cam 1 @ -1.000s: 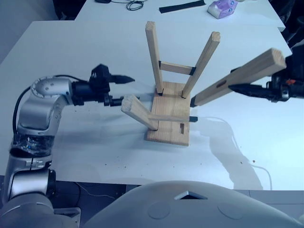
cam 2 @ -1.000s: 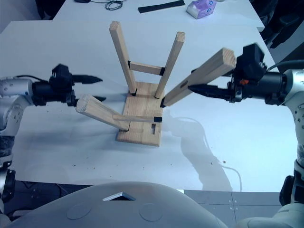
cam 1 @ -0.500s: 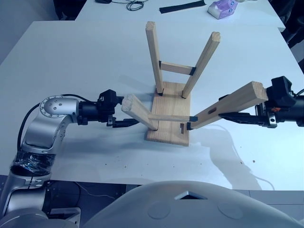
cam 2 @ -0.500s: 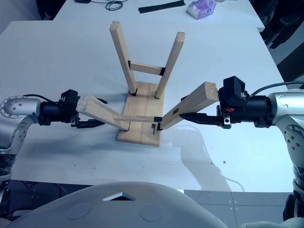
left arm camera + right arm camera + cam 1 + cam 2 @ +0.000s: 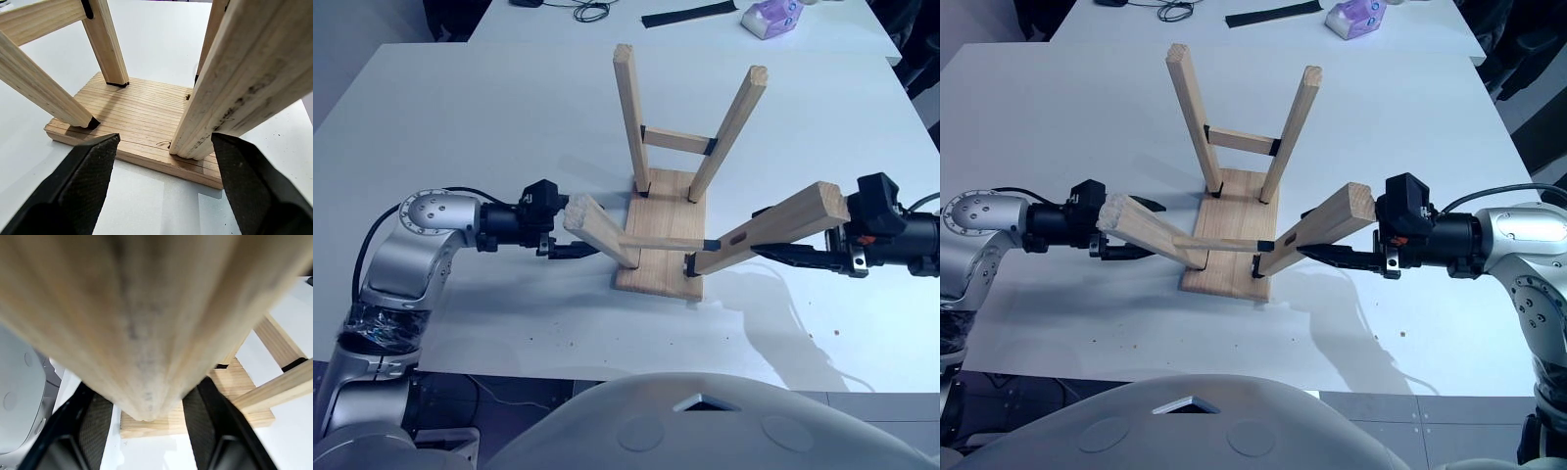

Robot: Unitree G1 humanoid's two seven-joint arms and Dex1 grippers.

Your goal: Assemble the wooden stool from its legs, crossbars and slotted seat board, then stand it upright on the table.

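Right wrist view: right gripper (image 5: pixel 149 399) jaws pinch pale wooden leg (image 5: pixel 146 308).
Left gripper (image 5: pixel 165 143): jaws spread.
Risk: tilted leg jamming.

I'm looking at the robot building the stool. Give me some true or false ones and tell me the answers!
1. A crossbar joins the two upright legs at the far end of the seat board. True.
2. The stool stands upright on its legs. False: the seat board lies flat on the table and the legs point up.
3. The right hand grips a wooden leg, tilted, with its lower end at the board's near corner. True.
4. The left hand is squeezed shut on a hammer. False: its fingers are open on either side of the leaning leg.
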